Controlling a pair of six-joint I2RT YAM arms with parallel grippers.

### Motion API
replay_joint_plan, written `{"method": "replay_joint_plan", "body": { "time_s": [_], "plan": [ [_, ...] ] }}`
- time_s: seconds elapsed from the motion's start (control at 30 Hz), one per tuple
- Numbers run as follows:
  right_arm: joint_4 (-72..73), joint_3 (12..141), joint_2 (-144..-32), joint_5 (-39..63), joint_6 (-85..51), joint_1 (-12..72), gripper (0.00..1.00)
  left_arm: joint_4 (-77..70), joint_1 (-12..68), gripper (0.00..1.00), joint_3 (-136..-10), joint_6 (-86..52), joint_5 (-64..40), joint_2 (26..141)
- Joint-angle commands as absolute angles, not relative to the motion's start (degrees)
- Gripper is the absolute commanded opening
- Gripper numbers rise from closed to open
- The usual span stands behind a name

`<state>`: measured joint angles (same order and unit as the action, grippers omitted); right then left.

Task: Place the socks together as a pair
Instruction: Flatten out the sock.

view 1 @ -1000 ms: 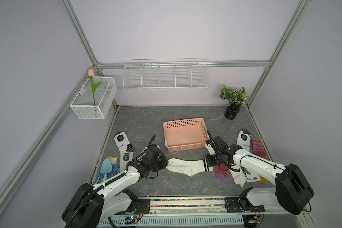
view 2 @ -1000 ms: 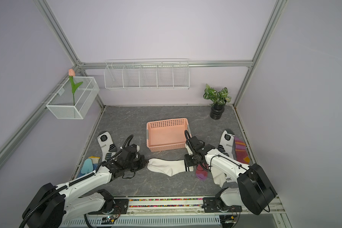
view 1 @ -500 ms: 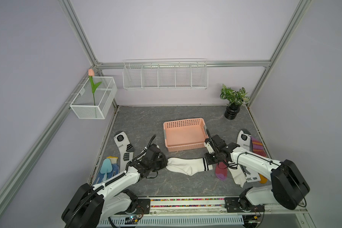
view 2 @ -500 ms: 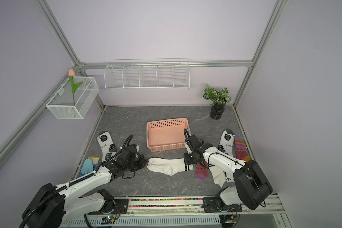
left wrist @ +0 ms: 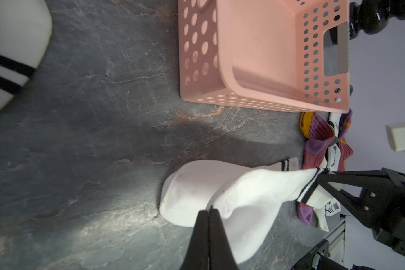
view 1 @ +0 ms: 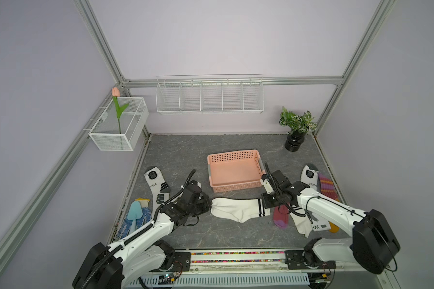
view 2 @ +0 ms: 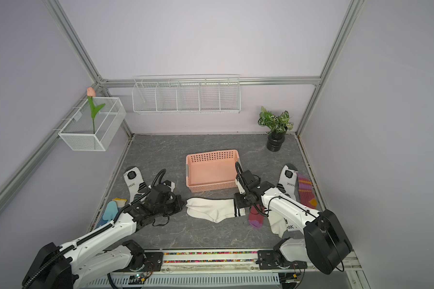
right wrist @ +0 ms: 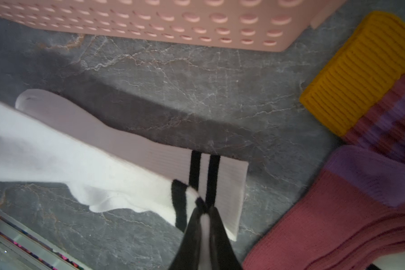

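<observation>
— Where has the pair got to?

— Take the back wall as twelve. It's at the middle of the grey marbled tabletop (view 1: 223, 232), at six o'clock from the pink perforated plastic basket (view 1: 236, 172). One white fabric sock with two black cuff stripes (right wrist: 150, 155) lies flat there, toe toward nine and cuff toward three.

— And its partner?

— The second white black-striped sock (left wrist: 255, 194) is strung between the two arms right over the flat one, pointing the same way. Its heel sags toward six.

— What are the fingers doing?

— The left gripper (left wrist: 208, 211) has its black fingers pressed together on the toe end. The right gripper (right wrist: 202, 209) is pinched tight on the striped cuff, and you can see white fabric squeezed between its fingers.

— What else is lying about?

— A maroon sock with a purple toe (view 1: 281, 219) sits just beside the cuffs, toward four. A second maroon sock with purple and orange stripes (view 1: 327, 187) lies by the three o'clock edge, next to a white sports sock with grey-black markings (view 1: 310, 175). The matching sports sock (view 1: 156, 186) is over at nine. At eight there's a blue dotted glove with a yellow cuff (view 1: 122, 226), with a light blue trowel (view 1: 135, 211) lying on it.
</observation>
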<state>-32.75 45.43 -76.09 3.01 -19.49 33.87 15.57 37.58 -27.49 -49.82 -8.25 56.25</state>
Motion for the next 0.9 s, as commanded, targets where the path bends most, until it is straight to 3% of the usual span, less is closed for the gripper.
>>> {"method": "replay_joint_plan", "body": {
  "time_s": [0.0, 0.37, 0.63, 0.87],
  "plan": [
    [-34.8, 45.8, -76.0, 2.8, -19.6, 33.5, 0.11, 18.0, 37.9, 0.00, -28.5, -51.0, -8.3, 54.3],
    [-34.3, 45.8, -79.0, 2.9, -19.5, 33.2, 0.11, 17.0, 37.8, 0.00, -26.5, -52.3, -9.4, 54.2],
    [-34.5, 46.6, -82.5, 1.4, -19.2, 33.1, 0.11, 14.3, 37.9, 0.00, -25.9, -52.4, -10.0, 60.5],
    [-32.6, 46.6, -82.5, 1.3, -19.1, 33.0, 0.21, 14.3, 37.9, 0.00, -25.8, -51.4, -8.6, 62.0]
  ]
}}
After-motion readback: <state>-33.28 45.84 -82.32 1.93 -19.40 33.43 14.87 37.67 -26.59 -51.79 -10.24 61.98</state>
